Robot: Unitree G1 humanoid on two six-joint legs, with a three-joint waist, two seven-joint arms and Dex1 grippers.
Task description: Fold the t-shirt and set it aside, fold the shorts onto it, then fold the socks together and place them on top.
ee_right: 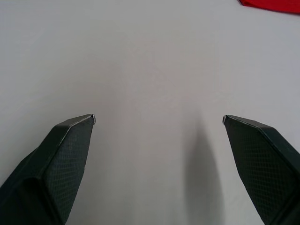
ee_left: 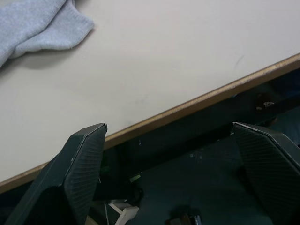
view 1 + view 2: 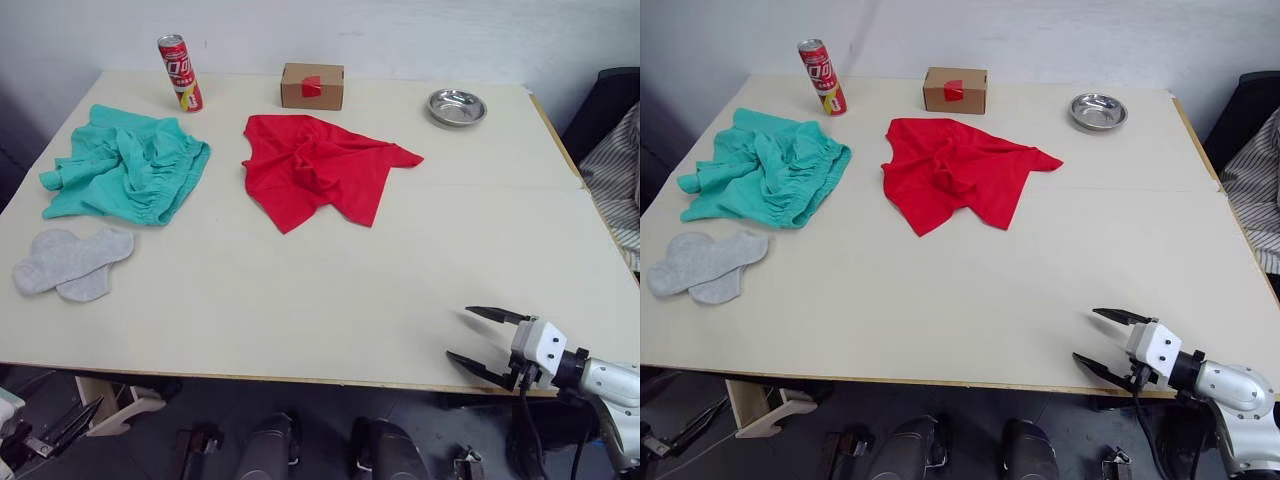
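Both jaws: I see them wide apart, holding nothing.
Right gripper point(image 3: 480, 337): over bare worktop point(image 3: 330, 300).
T-shirt point(image 3: 315, 165): crumpled, well apart.

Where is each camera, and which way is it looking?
Head eyes: look forward and down on the table; t-shirt, shorts, socks, right gripper.
Left wrist: below the table's edge, facing the socks; its open fingers show.
Right wrist: faces along the tabletop; open fingers, t-shirt's edge.
Shared: the socks, t-shirt.
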